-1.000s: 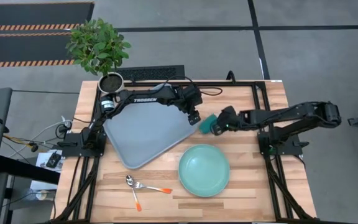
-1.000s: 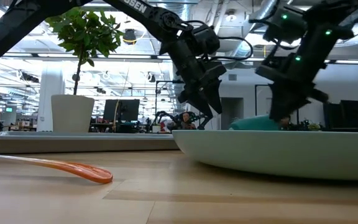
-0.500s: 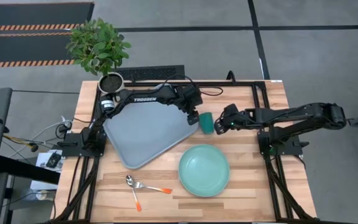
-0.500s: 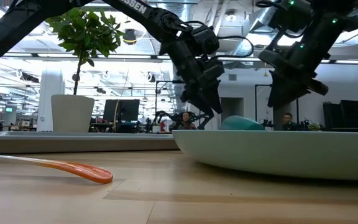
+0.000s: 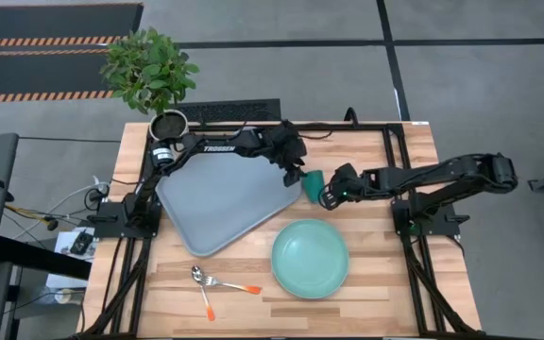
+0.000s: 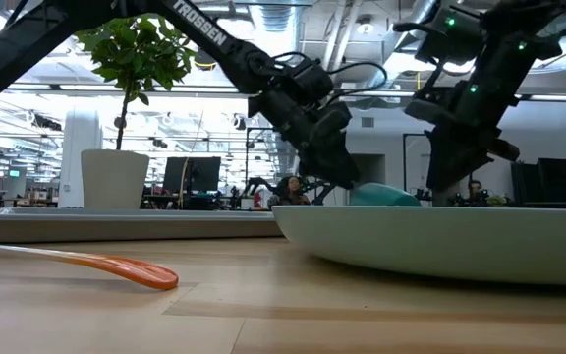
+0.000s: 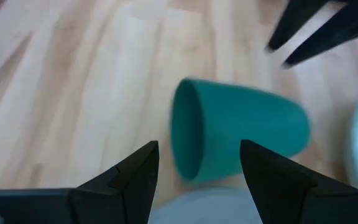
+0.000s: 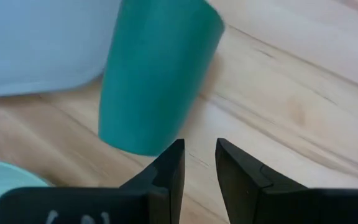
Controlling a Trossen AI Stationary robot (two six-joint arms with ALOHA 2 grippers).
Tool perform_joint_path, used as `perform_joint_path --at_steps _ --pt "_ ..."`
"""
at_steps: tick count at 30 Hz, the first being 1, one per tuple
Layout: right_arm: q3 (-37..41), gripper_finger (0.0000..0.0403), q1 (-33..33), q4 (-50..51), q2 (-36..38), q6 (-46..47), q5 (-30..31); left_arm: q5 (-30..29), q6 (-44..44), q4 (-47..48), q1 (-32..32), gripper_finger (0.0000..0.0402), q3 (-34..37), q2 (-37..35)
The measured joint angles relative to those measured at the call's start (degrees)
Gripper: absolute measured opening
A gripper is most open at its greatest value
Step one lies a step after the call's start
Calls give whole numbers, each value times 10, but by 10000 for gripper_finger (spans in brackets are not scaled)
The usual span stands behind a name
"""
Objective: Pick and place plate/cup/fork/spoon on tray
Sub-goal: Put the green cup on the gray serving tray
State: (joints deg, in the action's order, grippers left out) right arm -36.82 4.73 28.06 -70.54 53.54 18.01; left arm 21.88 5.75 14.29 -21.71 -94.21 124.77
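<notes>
The teal cup (image 5: 313, 180) lies on its side on the wood by the tray's right corner; it also shows in the left wrist view (image 7: 241, 134) and the right wrist view (image 8: 157, 74). My left gripper (image 5: 297, 173) is open, its fingers just short of the cup's open mouth (image 7: 185, 134). My right gripper (image 5: 329, 195) stands on the cup's other side, its fingers only narrowly apart (image 8: 199, 155). The grey-blue tray (image 5: 220, 203) lies empty. The mint-green plate (image 5: 310, 258) rests on the wood nearer the front edge. My left gripper has its fingers on either side of the cup's mouth end (image 7: 188, 168); I cannot tell whether they touch it. My right gripper's fingertips (image 8: 178, 149) stand close to the cup's side wall (image 8: 148, 140); I cannot tell whether they touch it.
A fork and a spoon with orange handles (image 5: 211, 283) lie near the front left. A potted plant (image 5: 151, 71) stands at the far left corner. The two arms face each other closely over the cup.
The cup has turned about on the wood beside the tray's corner and shifted slightly toward the far edge. My left gripper has tipped and reached down toward the cup. My right gripper drew back toward the right edge, then came back toward the cup.
</notes>
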Motion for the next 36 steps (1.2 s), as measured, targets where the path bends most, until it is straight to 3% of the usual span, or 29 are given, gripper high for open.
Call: perform_joint_path --at_steps 8,13,20,29,36 --pt "0 116 -7 -1 0 0 -1 126 57 -20 -2 212 8 0" --pt "0 116 -7 -5 0 0 -1 89 34 -13 3 212 8 23" --pt "0 116 -7 -7 0 2 -2 90 -18 -7 2 212 8 48" --pt "18 116 -32 13 0 91 12 93 -60 -2 3 212 1 45" --pt "17 116 -49 -21 54 95 82 152 -112 3 -1 212 1 45"
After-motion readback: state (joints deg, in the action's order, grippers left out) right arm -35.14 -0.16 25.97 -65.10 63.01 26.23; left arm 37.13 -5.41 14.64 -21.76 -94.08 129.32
